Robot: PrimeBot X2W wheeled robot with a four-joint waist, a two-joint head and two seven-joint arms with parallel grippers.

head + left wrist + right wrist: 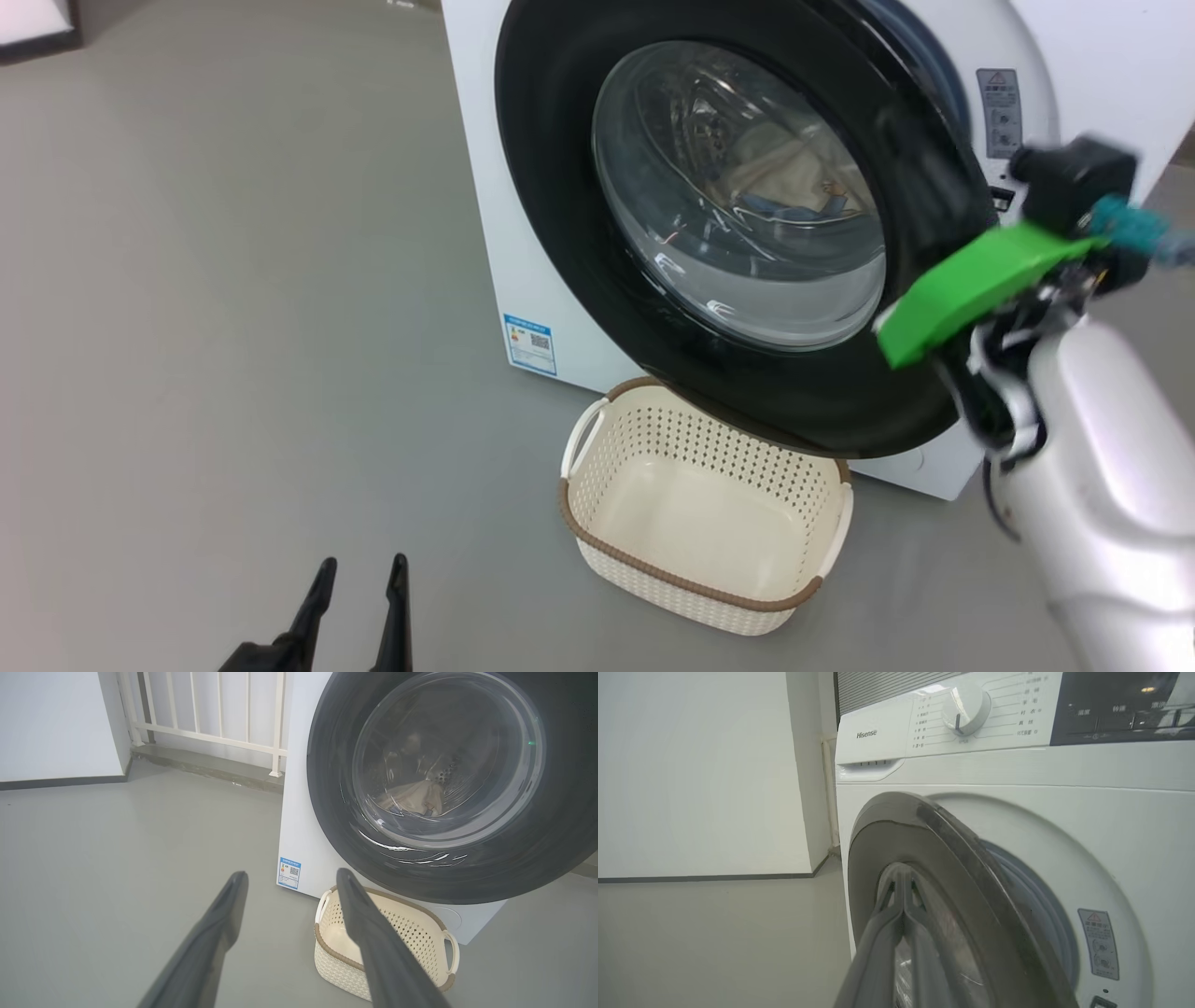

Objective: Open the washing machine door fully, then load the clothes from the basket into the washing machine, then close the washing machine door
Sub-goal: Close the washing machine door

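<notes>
The washing machine (pixel 504 271) (pixel 299 830) (pixel 1017 770) stands white ahead of me. The washing machine door (pixel 560 233) (pixel 336 826) (pixel 878 830) stands slightly ajar, a gap showing at its right edge over the grey-blue gasket. Through its glass, the clothes (pixel 775 177) (pixel 413 798) lie in the drum. The basket (pixel 691 583) (pixel 336 961) sits on the floor under the door with nothing in it. My right gripper (pixel 902 873) is shut, its fingertips against the door's outer face. My left gripper (pixel 362 562) (pixel 290 873) hangs open, left of the basket.
The right arm's green wrist piece (pixel 971 289) and pale forearm (pixel 1102 485) reach in from the right. A white railing (pixel 210 732) and wall stand behind, left of the machine. Grey floor (pixel 233 327) spreads to the left. A dial (pixel 966 709) sits on the control panel.
</notes>
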